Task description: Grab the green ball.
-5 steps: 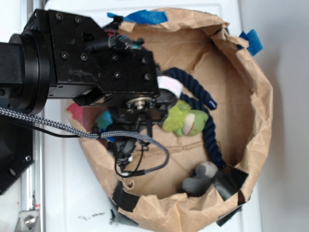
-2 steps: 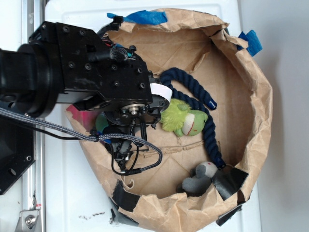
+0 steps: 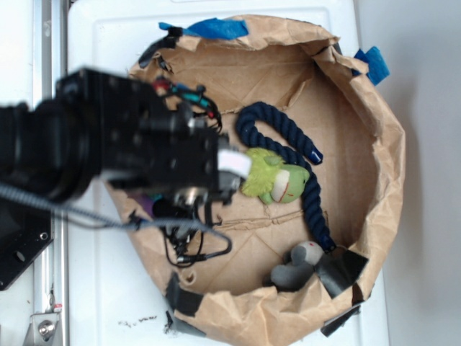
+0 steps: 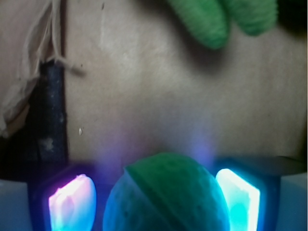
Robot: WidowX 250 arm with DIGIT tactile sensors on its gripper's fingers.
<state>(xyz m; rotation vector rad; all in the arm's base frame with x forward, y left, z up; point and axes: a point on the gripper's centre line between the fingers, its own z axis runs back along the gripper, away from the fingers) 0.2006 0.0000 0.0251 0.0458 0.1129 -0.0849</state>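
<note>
- While the tool (image 4: 154,202) brackets the green ball (image 4: 166,195) at six o'clock in the wrist view, whether it grips it I cannot tell.
- Rubbery, textured, likely light; squeeze across its widest middle.

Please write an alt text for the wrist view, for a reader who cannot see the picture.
A mint-green ball sits low in the picture between two glowing gripper fingers, one lit pink and one lit cyan, above a brown paper floor. Two fuzzy lime-green parts of a plush toy reach in from the top edge.
</note>
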